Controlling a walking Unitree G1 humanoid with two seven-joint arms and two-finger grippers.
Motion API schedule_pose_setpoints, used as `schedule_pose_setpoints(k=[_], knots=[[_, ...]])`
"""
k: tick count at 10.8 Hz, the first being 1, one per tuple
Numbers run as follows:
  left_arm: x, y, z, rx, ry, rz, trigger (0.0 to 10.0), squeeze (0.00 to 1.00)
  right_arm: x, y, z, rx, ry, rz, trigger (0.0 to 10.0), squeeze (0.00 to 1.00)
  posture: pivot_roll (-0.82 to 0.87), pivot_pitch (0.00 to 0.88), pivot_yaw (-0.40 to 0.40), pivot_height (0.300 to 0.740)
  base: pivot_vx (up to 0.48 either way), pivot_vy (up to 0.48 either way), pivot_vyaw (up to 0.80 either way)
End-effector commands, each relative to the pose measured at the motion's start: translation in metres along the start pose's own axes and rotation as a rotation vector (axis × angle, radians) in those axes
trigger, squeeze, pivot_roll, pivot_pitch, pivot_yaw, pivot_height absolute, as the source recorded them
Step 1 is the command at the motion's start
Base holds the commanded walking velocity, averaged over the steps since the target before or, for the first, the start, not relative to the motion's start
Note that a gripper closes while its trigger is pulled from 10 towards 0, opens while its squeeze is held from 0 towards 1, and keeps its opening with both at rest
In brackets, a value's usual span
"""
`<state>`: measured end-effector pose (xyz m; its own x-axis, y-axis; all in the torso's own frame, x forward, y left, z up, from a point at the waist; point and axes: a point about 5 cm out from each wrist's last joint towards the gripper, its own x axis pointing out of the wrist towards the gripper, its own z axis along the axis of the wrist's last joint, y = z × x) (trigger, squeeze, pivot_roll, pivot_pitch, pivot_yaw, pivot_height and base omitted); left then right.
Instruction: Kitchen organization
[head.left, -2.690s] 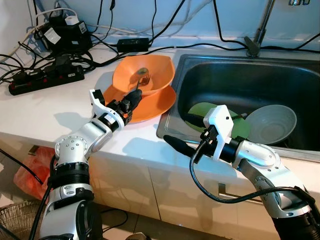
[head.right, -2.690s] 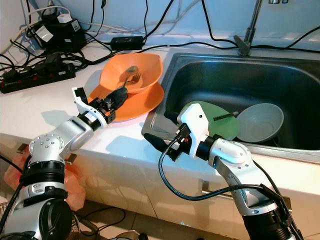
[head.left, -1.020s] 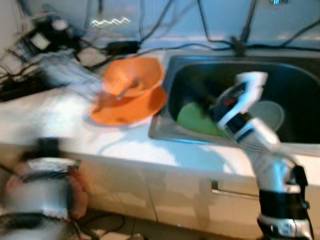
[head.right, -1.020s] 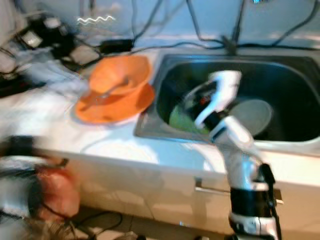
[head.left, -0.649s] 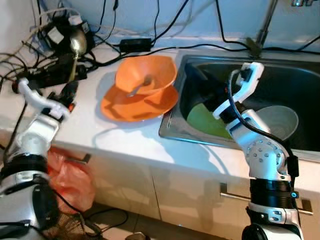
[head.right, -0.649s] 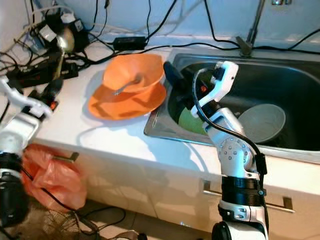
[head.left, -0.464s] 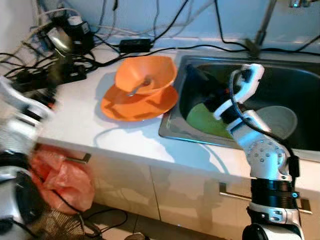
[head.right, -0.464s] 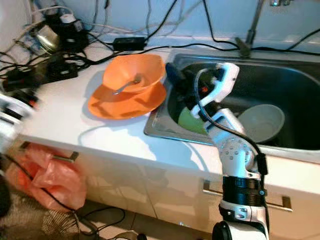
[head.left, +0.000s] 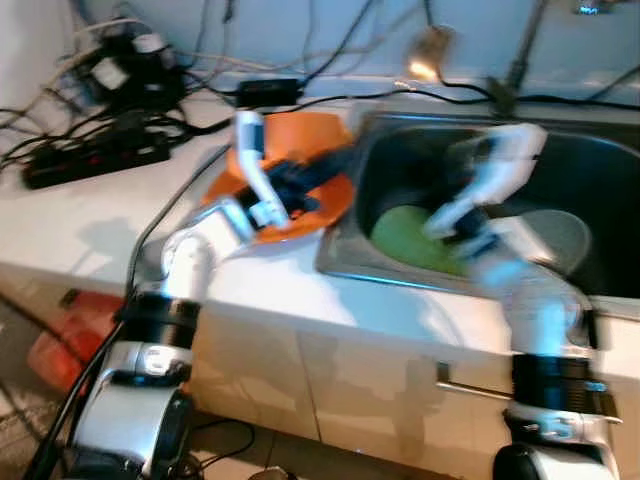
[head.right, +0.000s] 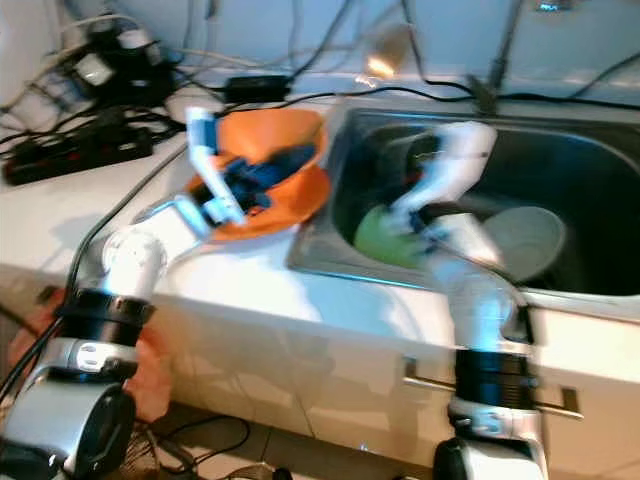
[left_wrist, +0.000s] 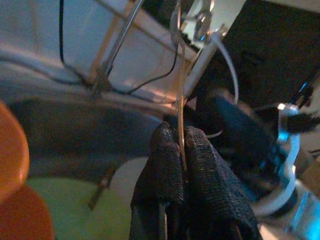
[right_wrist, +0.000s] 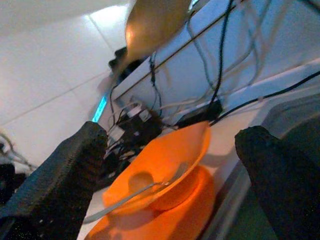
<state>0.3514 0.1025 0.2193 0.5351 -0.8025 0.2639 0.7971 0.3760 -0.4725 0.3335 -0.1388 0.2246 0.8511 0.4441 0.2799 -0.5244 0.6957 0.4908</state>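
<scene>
Left gripper (left_wrist: 180, 150): fingers pressed together on the thin metal stem of a spoon (head.left: 425, 55). The stem runs up and away from the fingers. The spoon's bowl is raised above the back edge of the counter, near the tap (head.left: 520, 70) and the left rear corner of the sink (head.left: 600, 150).

Change: half a second ago this arm was out to the left, holding the spoon above the power strip (head.left: 95, 160). It has swung across and now reaches over the orange bowl (right_wrist: 165, 155) and orange plate (right_wrist: 150, 220) towards the sink. Judgement: the spoon is in transit to the sink, not yet released.

Left arm pose: elbow near the counter's front edge, forearm slanting up and to the robot's right, motion-blurred.

Right gripper (right_wrist: 172, 136): fingers spread wide, holding nothing, facing the orange bowl. It is still over the sink's left part, above the green plate (head.left: 405, 235).

Right arm pose: forearm rising from the counter front, wrist bent over the basin, blurred.

Also present: a utensil (right_wrist: 135, 192) lying in the orange bowl; a grey bowl (head.left: 560, 235) in the sink beside the green plate.
</scene>
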Motion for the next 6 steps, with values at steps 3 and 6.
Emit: schedule_pose_setpoints(k=[3, 6], knots=[[0.0, -0.0155, 0.0021, 0.013, -0.007, 0.08, 4.3, 0.0, 0.0022, 0.0012, -0.0051, 0.01, 0.01, -0.013, 10.0, 0.0, 0.1, 0.056, 0.109, 0.74, 0.0, 0.0, 0.0], [-0.006, -0.0156, 0.002, 0.019, -0.041, 0.133, 0.0, 0.0, 0.0043, 0.0004, -0.0029, 0.028, 0.007, -0.013, 10.0, 0.0, 0.1, 0.063, 0.099, 0.74, 0.0, 0.0, 0.0]])
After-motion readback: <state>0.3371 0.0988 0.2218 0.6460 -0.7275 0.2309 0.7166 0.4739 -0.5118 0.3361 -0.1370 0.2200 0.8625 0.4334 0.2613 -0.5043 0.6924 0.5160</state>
